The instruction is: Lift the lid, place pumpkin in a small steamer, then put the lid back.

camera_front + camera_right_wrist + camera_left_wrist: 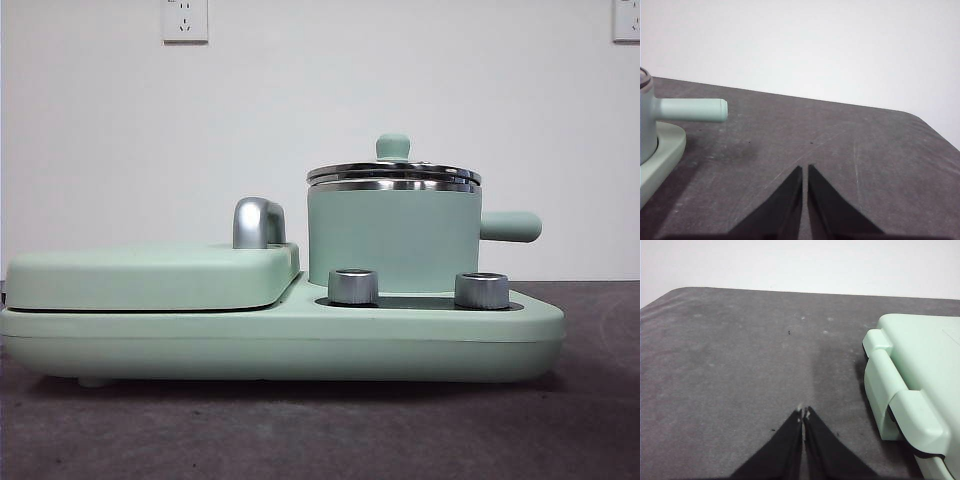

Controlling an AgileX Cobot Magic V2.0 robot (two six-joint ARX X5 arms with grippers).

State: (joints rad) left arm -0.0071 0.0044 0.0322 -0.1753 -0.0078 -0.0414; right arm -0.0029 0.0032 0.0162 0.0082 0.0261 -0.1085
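No readable brand or label on anything here, just plain mint-green plastic and two unmarked steel dials (353,285) up front. The small steamer (392,238) sits on the right side of the base unit (280,340), its stubby handle (510,226) sticking out to the side. The lid (393,172) is seated flat on the steamer's rim, so can't tell what's in the pot. The griddle cover (150,275) is down on the left. No pumpkin in any view.

Left gripper (803,413) hangs over bare dark table (740,365) beside the unit's hinge edge, jaws pinched together on nothing. Right gripper (804,169) is near the steamer handle, jaws nearly touching, holding nothing, open tabletop around it.
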